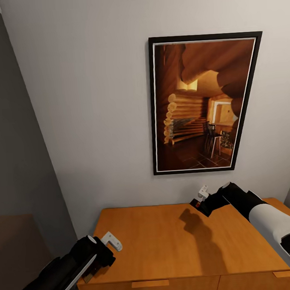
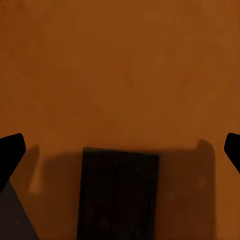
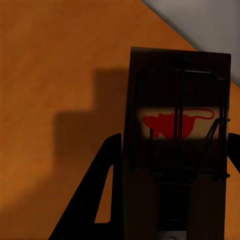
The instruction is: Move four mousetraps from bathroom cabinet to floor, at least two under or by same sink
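- Grey wall [image 1: 95, 101] with framed cabin picture [image 1: 204, 102] above the orange-brown cabinet [image 1: 168, 242]
- left gripper [image 1: 109, 241]: arm low over cabinet's left front corner, fingers wide open around a mousetrap [image 2: 117, 195], not gripping it
- right gripper [image 1: 202, 196]: arm angled toward wall above cabinet top, fingers gripping second mousetrap [image 3: 177, 135], red mark visible

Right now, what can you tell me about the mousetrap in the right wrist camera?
The mousetrap is a flat rectangular board, mostly in shadow, with dark wire running along its length, a coiled spring across it and a red mouse-shaped mark on a lit tan band. It sits between the right gripper's jaws, apparently held above the cabinet's orange-brown wooden top, casting a blocky shadow there. Whether anything else touches it cannot be told.
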Tool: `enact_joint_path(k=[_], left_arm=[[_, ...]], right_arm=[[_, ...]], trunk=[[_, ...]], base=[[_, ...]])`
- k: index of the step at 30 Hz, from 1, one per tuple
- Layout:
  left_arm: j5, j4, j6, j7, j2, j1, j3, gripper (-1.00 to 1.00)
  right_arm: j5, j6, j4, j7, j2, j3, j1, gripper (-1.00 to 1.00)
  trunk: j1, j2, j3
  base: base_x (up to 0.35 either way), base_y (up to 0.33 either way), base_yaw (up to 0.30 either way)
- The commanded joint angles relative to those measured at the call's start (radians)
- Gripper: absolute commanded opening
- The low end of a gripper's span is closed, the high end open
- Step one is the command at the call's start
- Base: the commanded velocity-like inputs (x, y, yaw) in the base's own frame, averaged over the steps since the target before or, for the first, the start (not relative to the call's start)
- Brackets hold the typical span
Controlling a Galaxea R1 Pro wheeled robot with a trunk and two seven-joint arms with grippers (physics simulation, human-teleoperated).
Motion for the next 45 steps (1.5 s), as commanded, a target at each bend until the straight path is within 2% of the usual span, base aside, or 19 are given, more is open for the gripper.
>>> enact_joint_path(k=[1,45], left_arm=[[0.004,0.0,0.003,0.001,0.0,-0.001,-0.002,1.0],[0.003,0.001,0.003,0.001,0.0,-0.001,0.001,1.0]], right_arm=[[0.004,0.007,-0.002,0.008,0.0,-0.001,0.0,-1.0],[0.005,0.007,-0.002,0.008,0.001,-0.001,0.0,-1.0]], trunk=[[0.0,-0.001,-0.001],[0.0,-0.001,-0.001]], base=[[0.0,0.0,0.0],[0.0,0.0,0.0]])
